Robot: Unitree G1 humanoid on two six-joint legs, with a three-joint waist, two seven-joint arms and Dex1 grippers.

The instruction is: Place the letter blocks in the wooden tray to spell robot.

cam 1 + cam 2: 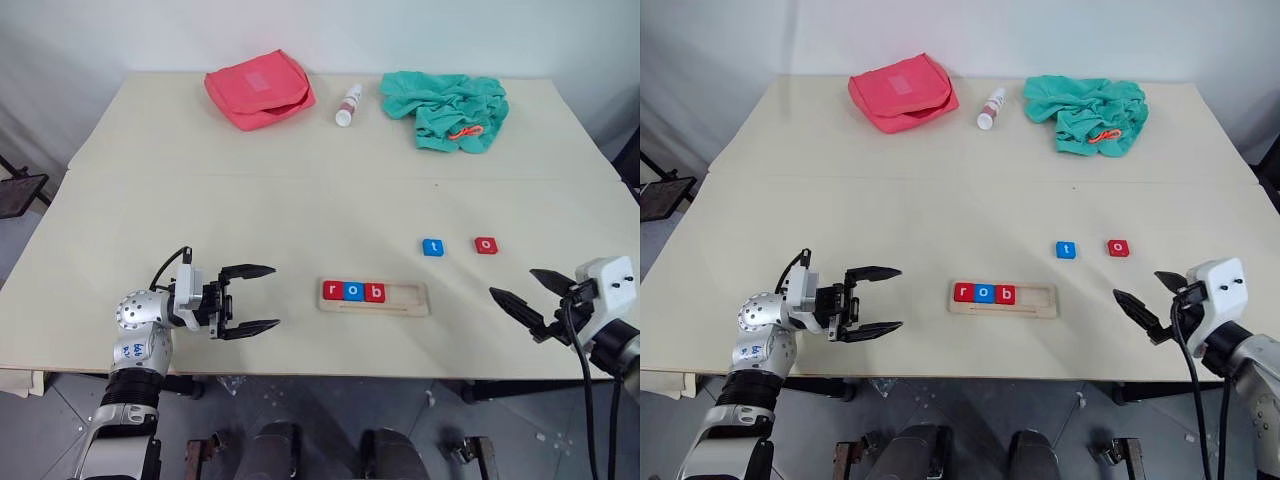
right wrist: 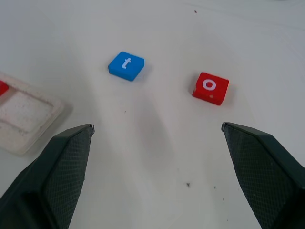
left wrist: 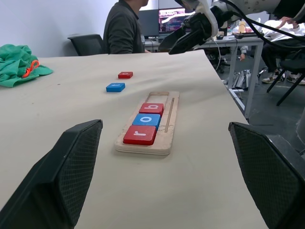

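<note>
The wooden tray (image 1: 410, 298) lies near the table's front edge and holds a red r block (image 1: 332, 290), a blue o block (image 1: 353, 291) and a red b block (image 1: 374, 292) in its left half. Behind the tray, to the right, a blue t block (image 1: 432, 246) and a red o block (image 1: 485, 244) lie loose on the table. My left gripper (image 1: 250, 299) stands open left of the tray, pointing toward it, nothing between its fingers. My right gripper (image 1: 526, 296) hangs open at the front right, short of the two loose blocks, empty.
Along the far edge of the table (image 1: 200, 210) lie a pink pouch (image 1: 259, 88), a small white bottle (image 1: 347, 105) and a crumpled green cloth (image 1: 447, 110). In the left wrist view a person (image 3: 123, 26) sits at a desk beyond the table.
</note>
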